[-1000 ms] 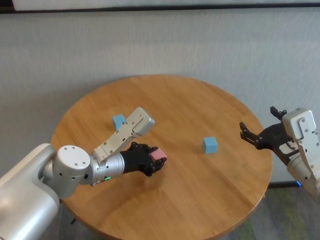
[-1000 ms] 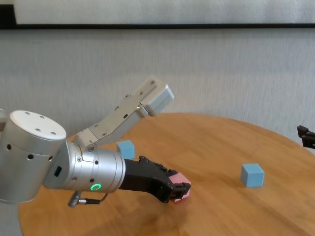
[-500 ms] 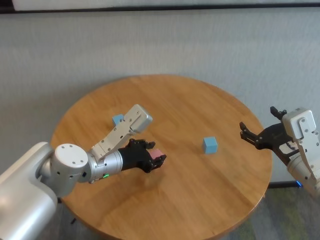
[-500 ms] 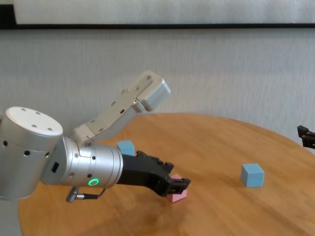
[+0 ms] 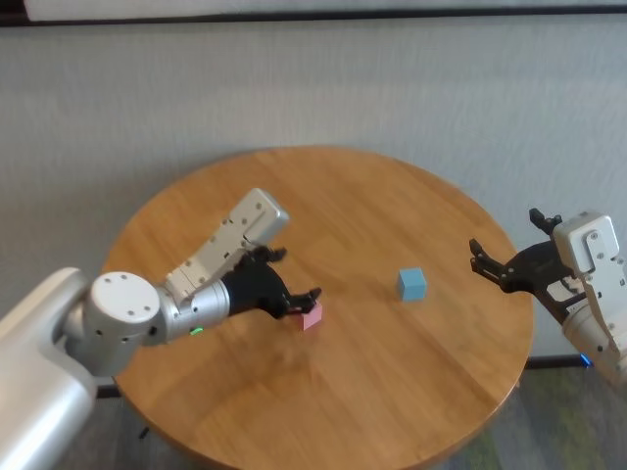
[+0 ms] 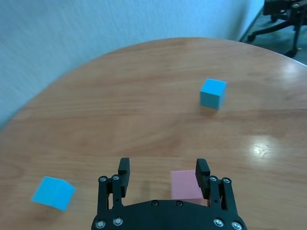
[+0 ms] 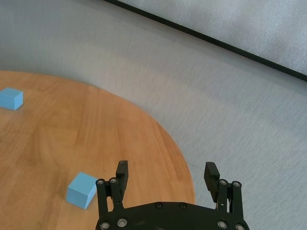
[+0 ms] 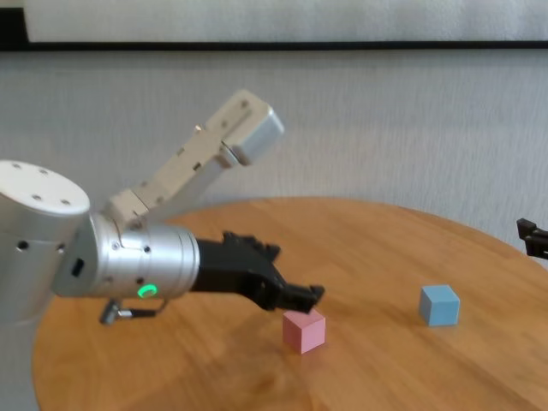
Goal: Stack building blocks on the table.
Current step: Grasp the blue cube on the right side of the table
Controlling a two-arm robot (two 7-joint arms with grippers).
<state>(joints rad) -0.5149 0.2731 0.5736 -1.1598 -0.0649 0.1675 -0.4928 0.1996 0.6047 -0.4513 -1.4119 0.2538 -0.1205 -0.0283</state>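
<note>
The big round table (image 5: 372, 206) is sitting in front of a grey wall (image 5: 392, 88). Its brown wood top is holding three little blocks.

The left gripper (image 5: 297, 286) is hanging just over the middle of the table, a bit toward the left. Its fingers (image 6: 124, 171) are standing wide apart and are not gripping anything. The pink block (image 5: 312, 314) is sitting flat on the wood, right under the fingertips. In the left wrist view it is lying close to one finger, not in the middle of the gap.

The right gripper (image 5: 509, 258) is waiting off the right edge of the table, away from all the blocks. Its fingers (image 7: 121, 177) are spread wide too, and nothing is between them.

One blue block (image 5: 411, 284) is resting alone between the pink block and the right gripper. The other blue block (image 6: 53, 192) is sitting on the far left part of the table, well apart from the rest. No block is sitting on another.
</note>
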